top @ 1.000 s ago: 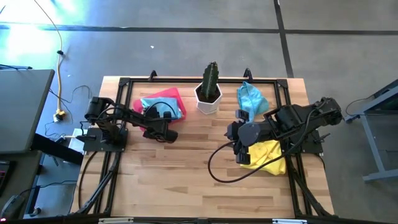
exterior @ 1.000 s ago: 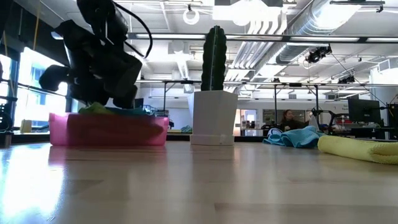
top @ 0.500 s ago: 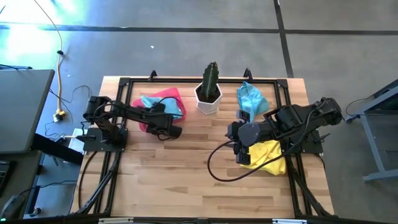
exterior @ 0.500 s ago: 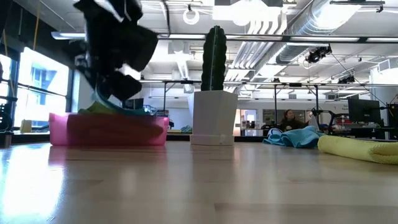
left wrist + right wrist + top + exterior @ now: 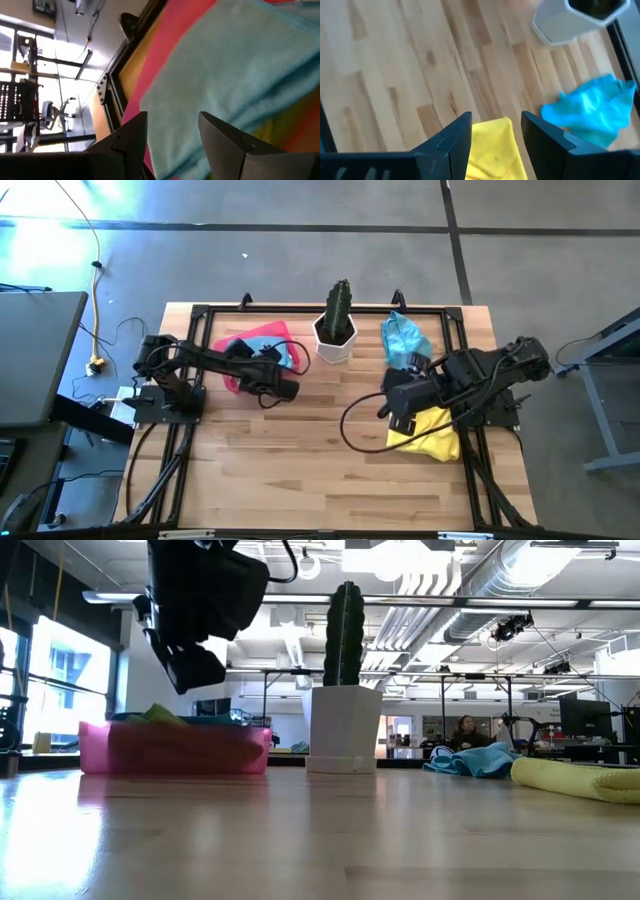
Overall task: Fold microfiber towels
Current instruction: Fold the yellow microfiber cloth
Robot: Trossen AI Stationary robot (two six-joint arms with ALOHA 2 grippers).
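Observation:
A pink tray (image 5: 232, 340) at the far left holds a flat light blue towel (image 5: 235, 65), with a bit of green towel (image 5: 158, 715) showing over its rim. My left gripper (image 5: 172, 137) hangs open above that tray (image 5: 175, 748), touching nothing; in the low view the left gripper (image 5: 192, 668) is clear of the rim. My right gripper (image 5: 495, 132) is open, high over the left end of a yellow towel (image 5: 492, 147) lying on the table. A crumpled blue towel (image 5: 403, 338) lies at the far right.
A cactus in a white pot (image 5: 337, 330) stands at the far middle, between the tray and the blue towel. A black frame (image 5: 300, 310) runs round the table's far and side edges. Bare wood lies in the middle and along the near edge (image 5: 300, 470).
My left gripper has risen out of the pink tray, drifted a little toward the table's right and rolled about its wrist; the light blue towel stays flat in the tray. My right gripper has tipped and turned a little above the yellow towel.

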